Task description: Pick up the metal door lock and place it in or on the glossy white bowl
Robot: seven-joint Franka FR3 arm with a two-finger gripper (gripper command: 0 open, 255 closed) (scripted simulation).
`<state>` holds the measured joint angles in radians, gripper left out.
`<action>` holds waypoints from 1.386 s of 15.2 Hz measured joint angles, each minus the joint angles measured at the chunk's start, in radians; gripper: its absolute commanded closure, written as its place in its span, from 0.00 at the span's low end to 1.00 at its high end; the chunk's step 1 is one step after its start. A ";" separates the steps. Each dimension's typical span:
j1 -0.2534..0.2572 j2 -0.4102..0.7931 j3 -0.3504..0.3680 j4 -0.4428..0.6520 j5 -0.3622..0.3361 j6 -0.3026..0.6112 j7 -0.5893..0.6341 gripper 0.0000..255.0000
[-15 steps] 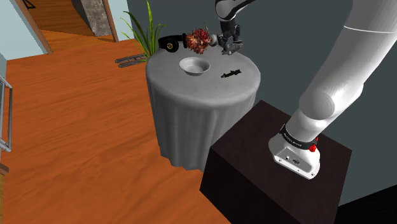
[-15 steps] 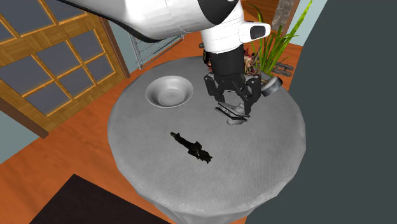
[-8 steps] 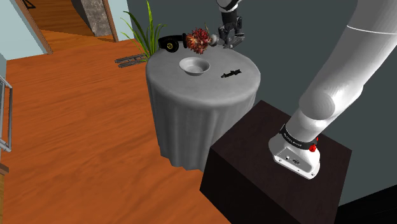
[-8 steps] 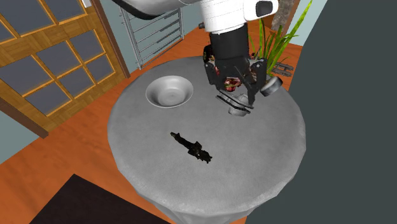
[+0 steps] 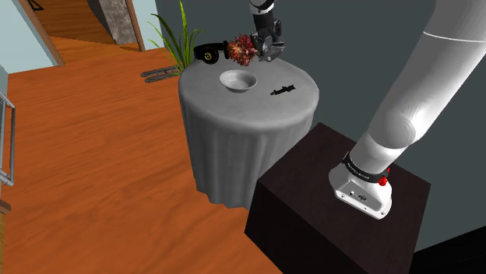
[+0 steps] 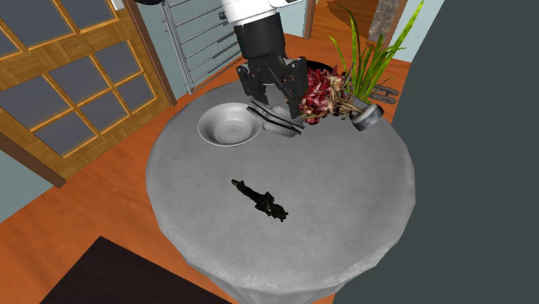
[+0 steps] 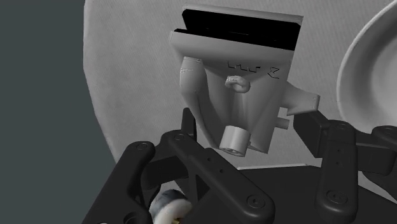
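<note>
Clasping the pale grey, blocky door lock (image 7: 236, 95) tight, the all-black two-finger gripper (image 6: 275, 114) hung over the round grey-clothed table (image 6: 345, 216) at three o'clock of the glossy white bowl (image 6: 210, 131) in the second exterior view, so the pick looked done and only the drop remained.

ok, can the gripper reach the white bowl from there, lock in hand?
Probably yes. The gripper, shut on the grey lock, hangs right beside the bowl with nothing between them; the red flower bunch lies on the gripper's other side.
</note>
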<state>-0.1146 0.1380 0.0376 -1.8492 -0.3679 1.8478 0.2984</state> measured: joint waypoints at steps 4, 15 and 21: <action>0.053 0.038 0.040 0.049 0.008 -0.041 0.081 1.00; 0.147 0.143 0.100 0.171 0.016 -0.107 0.218 1.00; 0.146 0.164 0.098 0.120 0.008 -0.040 0.240 1.00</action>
<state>0.0309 0.3019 0.1354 -1.7287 -0.3598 1.8078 0.5387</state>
